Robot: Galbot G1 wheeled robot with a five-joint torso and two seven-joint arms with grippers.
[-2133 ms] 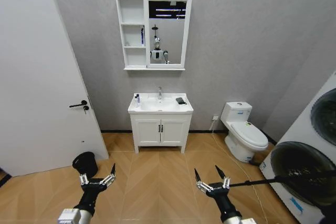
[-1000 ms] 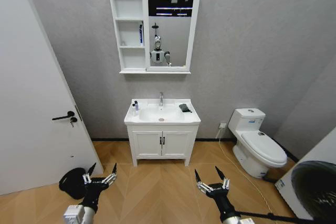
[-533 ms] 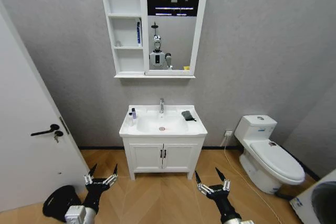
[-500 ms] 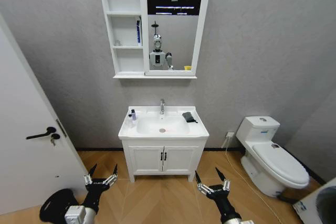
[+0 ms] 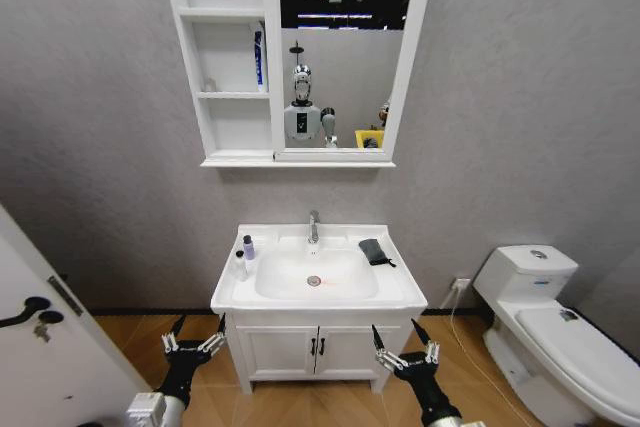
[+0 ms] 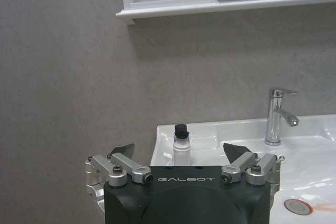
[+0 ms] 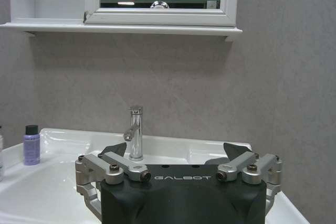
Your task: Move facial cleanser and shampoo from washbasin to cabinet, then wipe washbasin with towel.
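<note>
The white washbasin (image 5: 403, 291) stands straight ahead, with a chrome tap (image 5: 313, 226). On its left rim stand a small purple bottle (image 5: 248, 247) and a white bottle with a black cap (image 5: 240, 265); which is the facial cleanser and which the shampoo I cannot tell. The dark folded towel (image 5: 373, 251) lies on the right rim. Above hangs the cabinet (image 5: 228, 112), a blue tube (image 5: 258, 55) on its middle shelf. My left gripper (image 5: 195, 333) and right gripper (image 5: 402, 339) hang open, low in front of the vanity. The white bottle (image 6: 181, 148) faces the left gripper (image 6: 180, 151). The right gripper (image 7: 176, 150) faces the tap (image 7: 135, 132), the purple bottle (image 7: 31, 145) beside it.
A white toilet (image 5: 565, 322) stands to the right of the vanity (image 5: 315, 352). A white door with a dark handle (image 5: 35, 309) is at the left. The mirror (image 5: 340, 42) shows the robot's reflection. Wooden floor lies below.
The whole view has closed in on the washbasin, so the camera has moved forward. Both grippers hold the same open pose. The bottles and towel have not moved.
</note>
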